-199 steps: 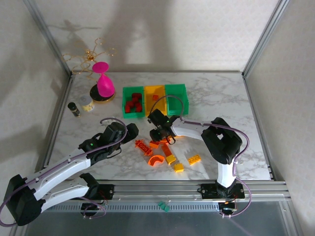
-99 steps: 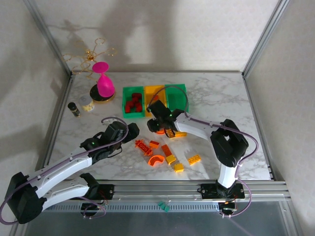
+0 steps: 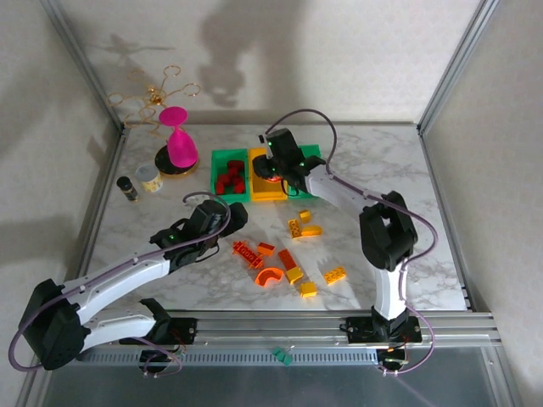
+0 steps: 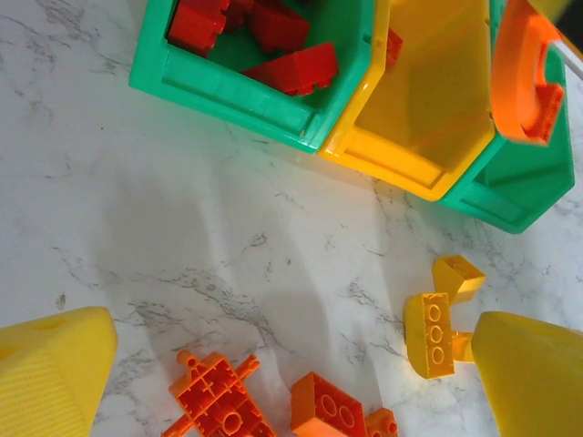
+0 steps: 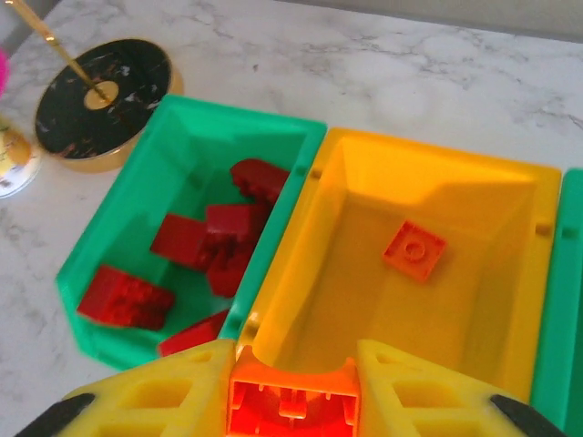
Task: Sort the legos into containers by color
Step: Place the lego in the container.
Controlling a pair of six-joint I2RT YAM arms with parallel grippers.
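Top view: the right tool [image 3: 273, 167] is poised over the yellow-orange open plastic bin [image 3: 268, 194] at the far side of the marbled desk [image 3: 382, 174]. Loose orange and yellow studded plastic bricks [image 3: 294, 274] are scattered near the centre, just right of the left tool [image 3: 231, 219].

Left wrist: the left tool [image 4: 291, 332] is spread wide, and nothing is held.

Right wrist: an orange arch-shaped plastic brick [image 5: 291, 405] is clamped in the right tool [image 5: 293, 382] above the bin's near rim. To the left, red bricks lie in the green plastic bin [image 5: 228, 114]. The bricks are judged light, rigid and smooth, so they are best pinched across their flat side walls.
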